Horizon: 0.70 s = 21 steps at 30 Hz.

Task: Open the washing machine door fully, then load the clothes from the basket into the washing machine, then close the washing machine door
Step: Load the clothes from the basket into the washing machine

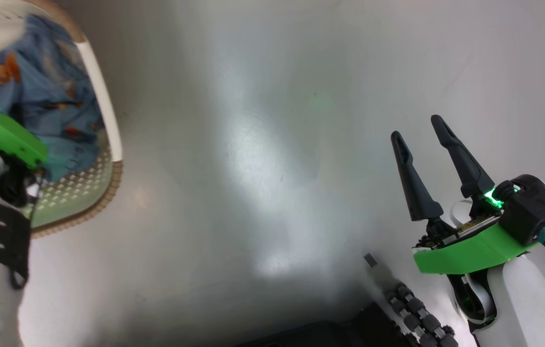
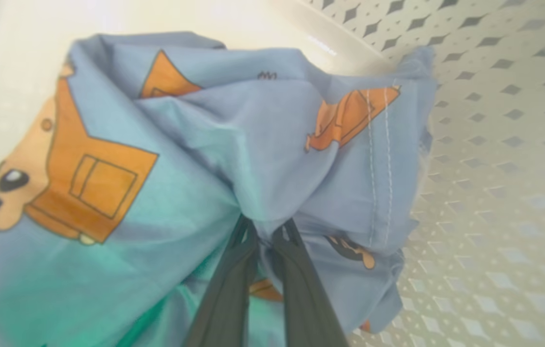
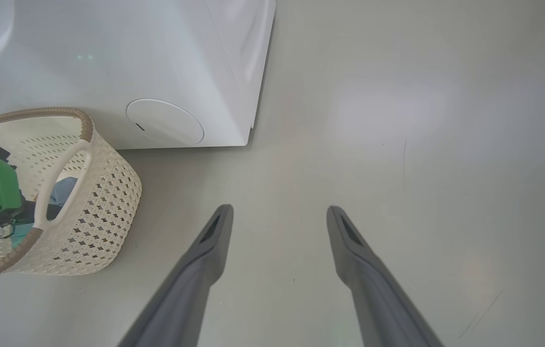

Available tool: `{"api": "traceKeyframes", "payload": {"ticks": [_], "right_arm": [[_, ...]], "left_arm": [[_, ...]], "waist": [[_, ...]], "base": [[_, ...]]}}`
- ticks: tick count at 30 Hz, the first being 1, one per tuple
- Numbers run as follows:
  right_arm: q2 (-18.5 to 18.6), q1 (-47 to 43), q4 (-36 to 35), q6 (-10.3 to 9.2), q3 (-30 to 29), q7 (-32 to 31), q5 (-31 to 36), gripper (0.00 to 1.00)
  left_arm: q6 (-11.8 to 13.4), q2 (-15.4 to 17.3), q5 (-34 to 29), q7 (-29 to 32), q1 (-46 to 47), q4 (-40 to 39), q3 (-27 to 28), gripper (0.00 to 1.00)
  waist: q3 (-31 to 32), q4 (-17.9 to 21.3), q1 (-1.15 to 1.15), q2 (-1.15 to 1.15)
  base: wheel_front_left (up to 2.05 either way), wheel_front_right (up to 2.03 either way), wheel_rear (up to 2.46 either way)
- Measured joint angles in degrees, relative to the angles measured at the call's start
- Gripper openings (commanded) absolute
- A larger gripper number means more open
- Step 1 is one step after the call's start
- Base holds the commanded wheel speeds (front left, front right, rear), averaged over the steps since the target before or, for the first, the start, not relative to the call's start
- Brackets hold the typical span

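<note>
Left claw: narrow, its two dark fingers pinched on a fold of cloth, low inside the basket.
Clothes: light-blue fabric printed with orange-brown cartoon figures, bunched around the fingertips and lying against the basket wall.
Basket: cream and perforated with a brown rim. It stands on the floor at the left, just beside the washing machine.
Right claw: wide and holding nothing, over bare floor well apart to the right.
Washing machine front: white, with a round service flap near the basket.
Step in hand: probably lifting the garment out of the basket.
Doing it well: raise it straight up until the trailing cloth clears the rim, so the basket is not dragged or tipped.
Grip risk: the pinch looks thin, so go slowly.
Writing: none readable. A small dark squiggle on the fabric is too small to tell.
</note>
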<state>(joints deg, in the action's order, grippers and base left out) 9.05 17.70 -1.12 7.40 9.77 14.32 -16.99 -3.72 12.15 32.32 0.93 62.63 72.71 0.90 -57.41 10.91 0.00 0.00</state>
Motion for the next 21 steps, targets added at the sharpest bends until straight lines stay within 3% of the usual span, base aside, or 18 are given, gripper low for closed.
{"api": "traceKeyframes", "payload": {"ticks": [13,21], "right_arm": [[0.1,-0.4,2.5,0.0,-1.0,0.0,0.0,1.0],[-0.3,-3.8,4.3,0.0,-1.4,0.0,0.0,1.0]], "left_arm": [[-2.2,-3.8,1.8,-12.5,-8.1,-0.1,0.3,0.0],[-2.7,-6.2,1.8,-15.1,-15.3,-3.6,0.1,0.0]], "waist": [[8.8,-4.0,0.0,0.0],[16.6,-6.1,0.0,0.0]], "base": [[0.0,0.0,0.0],[0.0,0.0,0.0]]}}
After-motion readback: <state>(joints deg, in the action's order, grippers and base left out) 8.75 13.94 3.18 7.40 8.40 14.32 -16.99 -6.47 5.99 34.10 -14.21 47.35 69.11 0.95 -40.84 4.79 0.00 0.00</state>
